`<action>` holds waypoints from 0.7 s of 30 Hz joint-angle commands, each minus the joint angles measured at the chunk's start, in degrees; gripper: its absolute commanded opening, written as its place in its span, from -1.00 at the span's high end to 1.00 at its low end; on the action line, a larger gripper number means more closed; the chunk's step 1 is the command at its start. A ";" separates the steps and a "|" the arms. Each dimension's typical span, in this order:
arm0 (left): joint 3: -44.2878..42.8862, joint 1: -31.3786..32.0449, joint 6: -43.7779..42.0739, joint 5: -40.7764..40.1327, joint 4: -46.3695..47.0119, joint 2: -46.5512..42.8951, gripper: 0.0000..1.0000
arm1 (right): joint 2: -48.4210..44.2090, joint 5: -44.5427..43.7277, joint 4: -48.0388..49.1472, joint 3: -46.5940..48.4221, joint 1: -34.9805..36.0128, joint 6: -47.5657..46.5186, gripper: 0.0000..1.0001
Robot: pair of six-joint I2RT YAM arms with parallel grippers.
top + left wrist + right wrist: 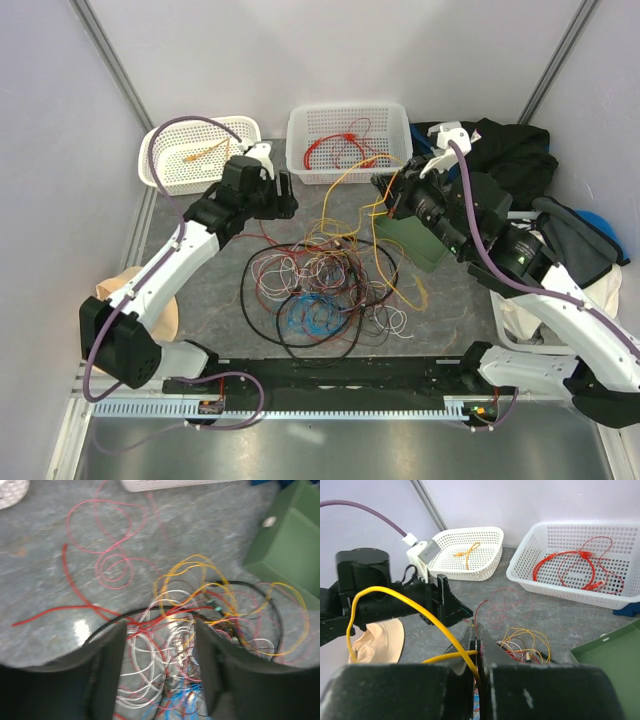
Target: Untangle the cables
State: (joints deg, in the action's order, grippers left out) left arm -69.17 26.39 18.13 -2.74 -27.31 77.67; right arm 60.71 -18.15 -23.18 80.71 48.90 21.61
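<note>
Right gripper (477,642) pinches yellow cable (410,602) at edge of tangled cables (320,285).
Yellow strand arcs up and leftward from the clamped jaws; left gripper (160,630) hangs spread wide, empty, over them.

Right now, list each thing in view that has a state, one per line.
cable tangle, knotted in a heap.
left gripper, open, empty.
right gripper, shut on yellow cable.
rectangular basket, holding red cable.
oval basket, holding orange cable.
</note>
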 commanded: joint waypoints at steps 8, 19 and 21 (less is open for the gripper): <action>31.35 -0.20 10.43 20.42 56.61 -24.04 -0.99 | 3.80 0.84 -2.92 4.63 0.14 0.28 1.00; 41.75 2.07 9.74 28.57 88.10 -26.53 -0.99 | 6.97 5.84 -2.93 5.69 0.14 3.70 1.00; 41.83 3.31 9.56 29.90 90.84 -25.12 -0.99 | 7.84 8.04 -2.66 6.04 0.14 4.67 1.00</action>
State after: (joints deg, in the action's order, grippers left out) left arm -27.73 27.62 26.98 21.50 49.32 50.06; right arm 67.20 -14.39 -26.74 83.96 48.90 23.79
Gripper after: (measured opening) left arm 0.993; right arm 0.017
